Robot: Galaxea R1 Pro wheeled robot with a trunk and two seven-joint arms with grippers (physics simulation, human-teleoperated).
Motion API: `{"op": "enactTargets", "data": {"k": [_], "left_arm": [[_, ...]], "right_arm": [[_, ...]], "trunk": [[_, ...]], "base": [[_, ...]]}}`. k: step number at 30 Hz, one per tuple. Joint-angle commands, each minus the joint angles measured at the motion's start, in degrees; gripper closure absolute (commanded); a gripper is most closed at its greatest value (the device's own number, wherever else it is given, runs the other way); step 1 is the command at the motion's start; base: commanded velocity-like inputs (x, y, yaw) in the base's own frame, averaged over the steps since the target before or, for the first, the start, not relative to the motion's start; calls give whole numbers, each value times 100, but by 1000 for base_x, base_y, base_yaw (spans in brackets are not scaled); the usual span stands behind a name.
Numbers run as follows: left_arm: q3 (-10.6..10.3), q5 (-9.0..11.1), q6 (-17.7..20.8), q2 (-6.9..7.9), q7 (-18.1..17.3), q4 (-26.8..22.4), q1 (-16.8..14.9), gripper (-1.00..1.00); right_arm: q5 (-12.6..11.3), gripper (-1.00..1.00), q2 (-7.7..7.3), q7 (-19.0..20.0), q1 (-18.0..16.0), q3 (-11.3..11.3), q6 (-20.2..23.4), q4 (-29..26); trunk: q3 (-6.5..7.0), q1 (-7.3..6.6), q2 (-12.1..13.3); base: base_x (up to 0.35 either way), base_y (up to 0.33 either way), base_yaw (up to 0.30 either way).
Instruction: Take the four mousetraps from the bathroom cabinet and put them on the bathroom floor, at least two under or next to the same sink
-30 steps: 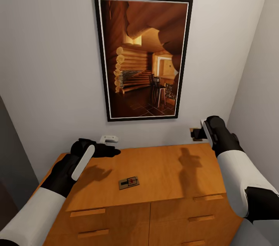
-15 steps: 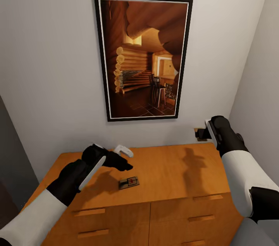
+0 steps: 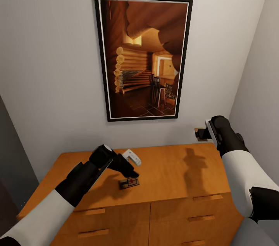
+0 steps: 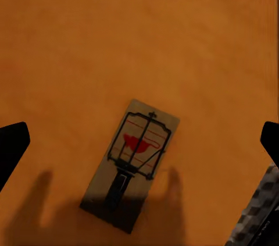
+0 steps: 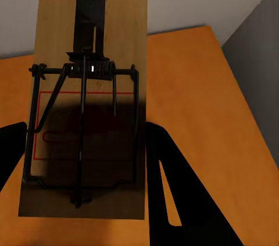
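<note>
Cabinet [image 3: 170,168] top and drawer fronts: orange-brown wood, faint grain. Mousetrap [image 4: 131,163] between the spread fingers of the left gripper [image 4: 139,141]: pale tan board, black wire parts, red mark at centre, thin red outline. Second mousetrap [image 5: 87,95] clamped in the right gripper [image 5: 87,159]: tan wood, dark metal spring and bar, red printed outline. Both arms: black forearms and grippers, white upper sleeves. Wall [image 3: 46,64]: off-white. Picture [image 3: 143,58] beyond the left gripper: black frame, warm brown log-cabin interior.

Mousetrap on cabinet top [image 3: 129,183]: near end shaded by left pincer [image 3: 130,168].
Second mousetrap [image 5: 84,95]: held between right pincer's dark fingers [image 5: 165,188]; tiny in head view.
Cabinet [image 3: 170,215]: lower drawers cut off by the frame edge.
Left pincer fingertips [image 4: 13,144]: cropped at both sides.
</note>
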Motion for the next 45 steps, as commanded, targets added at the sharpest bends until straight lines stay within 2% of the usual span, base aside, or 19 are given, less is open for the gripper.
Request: {"op": "enactTargets", "data": {"k": [1, 4, 13, 15, 18, 21, 26, 37, 45], "left_arm": [[-7, -216, 4, -31, -162, -2, -5, -100], [0, -426, -2, -60, -336, 4, -8, -100], [11, -510, -16, -76, -454, 25, -5, -100], [11, -512, -25, -74, -462, 73, -6, -100], [12, -534, -54, -70, -468, 202, -5, -100], [12, -529, -299, -66, -476, 363, -8, -100], [15, -531, -724, -97, -680, 671, -8, -100], [12, -571, -895, -58, -1042, 797, -10, -100], [18, -545, -898, 14, -1083, 860, -10, -100]], "right_arm": [[16, 100, 2, 12, -5, -8, 22, -4], [16, 100, 0, 9, -5, -8, 22, -1], [16, 100, -12, 8, -5, -13, 22, 4], [16, 100, -57, 8, -5, -15, 22, 7], [-13, 100, -221, 13, -5, -3, 22, 9], [-34, 100, -359, 44, -5, 2, 22, 10], [-32, 100, -457, 81, -5, 1, 22, 27], [-19, 100, -498, 87, -5, 8, 22, 69], [-25, 100, -506, 94, -5, 9, 22, 93]], "trunk": [[-9, 1, -7], [-9, 1, -7], [-9, 1, -7], [-9, 1, -7], [-9, 1, -7], [-9, 1, -7], [-9, 1, -7], [-9, 1, -7], [-9, 1, -7]], "base": [[0, 0, 0], [0, 0, 0], [0, 0, 0], [0, 0, 0], [0, 0, 0], [0, 0, 0], [0, 0, 0], [0, 0, 0], [0, 0, 0]]}}
